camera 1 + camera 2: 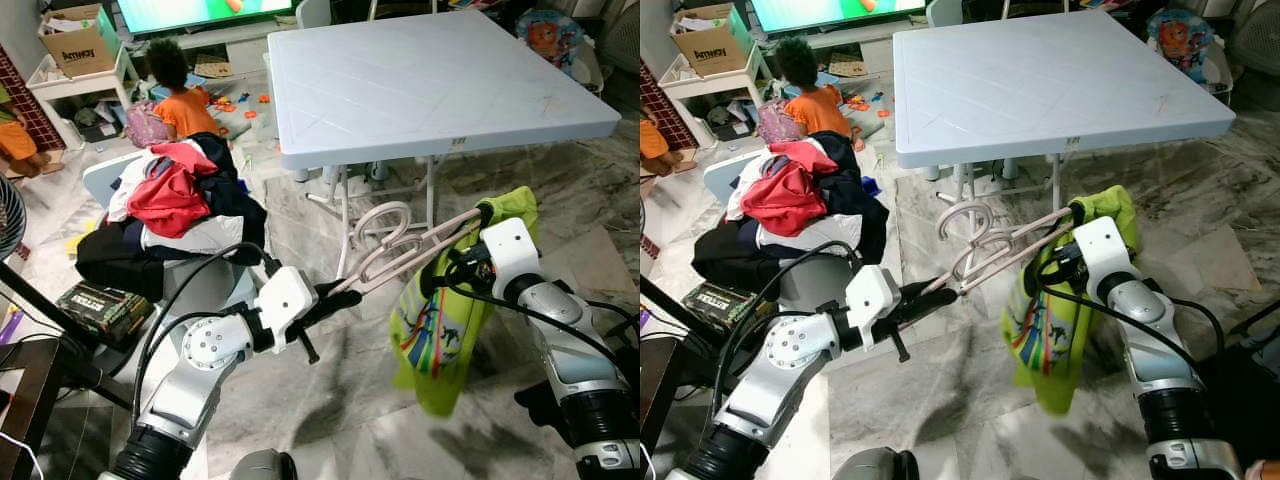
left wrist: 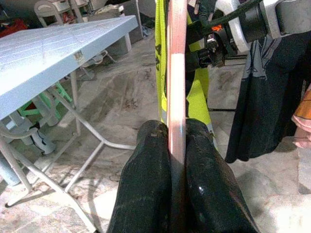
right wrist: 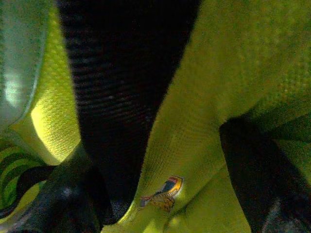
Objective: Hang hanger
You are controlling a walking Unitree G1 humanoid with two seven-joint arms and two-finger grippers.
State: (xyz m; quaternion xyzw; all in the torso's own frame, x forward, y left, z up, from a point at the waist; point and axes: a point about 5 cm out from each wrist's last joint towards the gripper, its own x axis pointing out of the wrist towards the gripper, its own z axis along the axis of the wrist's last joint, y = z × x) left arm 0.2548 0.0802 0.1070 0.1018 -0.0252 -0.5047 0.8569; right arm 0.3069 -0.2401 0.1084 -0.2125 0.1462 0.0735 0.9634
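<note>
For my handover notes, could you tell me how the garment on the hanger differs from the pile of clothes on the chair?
The lime green garment hangs loose on the pink hanger, held up by the left gripper; the clothes pile lies heaped. The garment is one bright piece; the pile mixes red, black and white.

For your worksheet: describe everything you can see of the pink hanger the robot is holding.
The pink hanger looks like smooth plastic, with a curled hook at its top pointing towards the white table. It lies tilted, nearly level, between the two arms. The left pincer is shut on one end; the other end runs into the lime green shirt that the right pincer is open around.
</note>
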